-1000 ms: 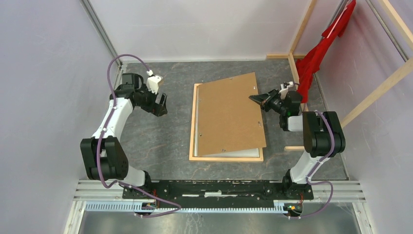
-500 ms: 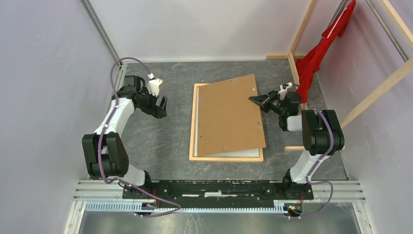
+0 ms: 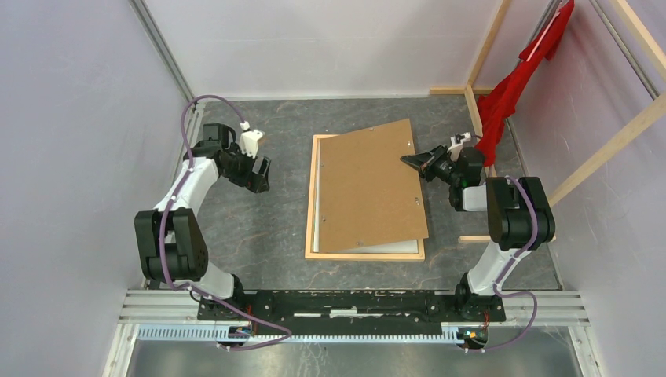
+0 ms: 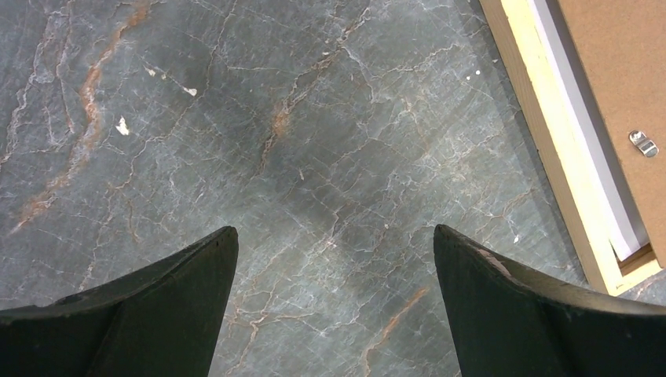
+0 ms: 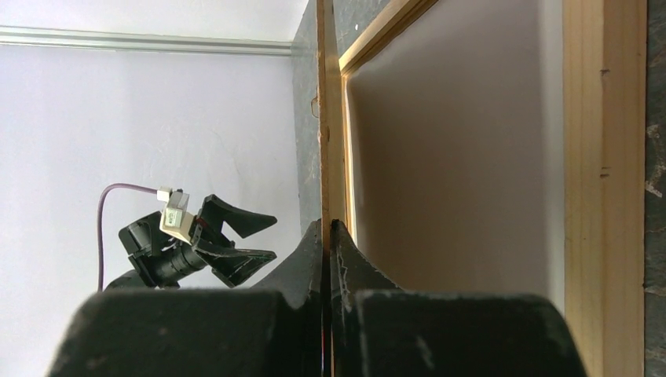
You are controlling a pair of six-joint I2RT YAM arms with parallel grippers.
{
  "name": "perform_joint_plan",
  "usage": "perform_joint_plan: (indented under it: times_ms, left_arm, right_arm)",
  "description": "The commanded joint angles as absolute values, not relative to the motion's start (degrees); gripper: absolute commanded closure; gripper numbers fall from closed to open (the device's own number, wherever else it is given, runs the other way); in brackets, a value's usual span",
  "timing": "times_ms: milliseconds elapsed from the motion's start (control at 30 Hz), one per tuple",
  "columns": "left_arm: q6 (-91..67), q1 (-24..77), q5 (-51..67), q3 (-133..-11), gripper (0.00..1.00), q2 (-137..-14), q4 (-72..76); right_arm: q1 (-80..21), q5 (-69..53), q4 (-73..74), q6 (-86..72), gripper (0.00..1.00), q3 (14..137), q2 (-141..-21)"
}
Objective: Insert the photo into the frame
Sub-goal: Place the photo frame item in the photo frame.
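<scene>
The frame of light wood lies flat mid-table. The photo lies in it white back up and shows only as a white strip along the left and near sides. A brown backing board lies askew over it, its right edge raised. My right gripper is shut on that edge; in the right wrist view its jaws pinch the thin board above the photo's back. My left gripper is open and empty over the table left of the frame, as the left wrist view shows.
A red cloth hangs on a rack of wooden beams at the back right, close behind my right arm. Pale walls close in the table on the left, back and right. Metal clips sit on the board.
My left arm has shifted slightly, the open gripper moving a little lower. My right gripper and the board have hardly moved.
</scene>
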State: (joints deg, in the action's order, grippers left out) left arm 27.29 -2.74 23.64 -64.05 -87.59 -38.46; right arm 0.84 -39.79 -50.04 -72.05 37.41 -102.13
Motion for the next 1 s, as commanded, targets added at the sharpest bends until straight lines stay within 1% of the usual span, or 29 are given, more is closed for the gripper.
perform_joint_plan:
  times_ms: [0, 433, 967]
  left_arm:
    - [27.24, -2.55, 22.97, -63.90, 0.00, -87.23, -37.02]
    - [28.30, -2.55, 23.42, -61.70, 0.00, -85.16, -35.82]
    - [28.58, -2.49, 23.70, -60.81, 0.00, -84.73, -35.77]
  right_arm:
    - [0.33, -40.35, -55.01, -73.93, 1.00, 39.82, -102.21]
    - [-2.77, -38.28, -58.81, -76.17, 1.00, 37.10, -102.85]
    - [-0.41, -37.01, -59.37, -77.59, 1.00, 35.34, -99.75]
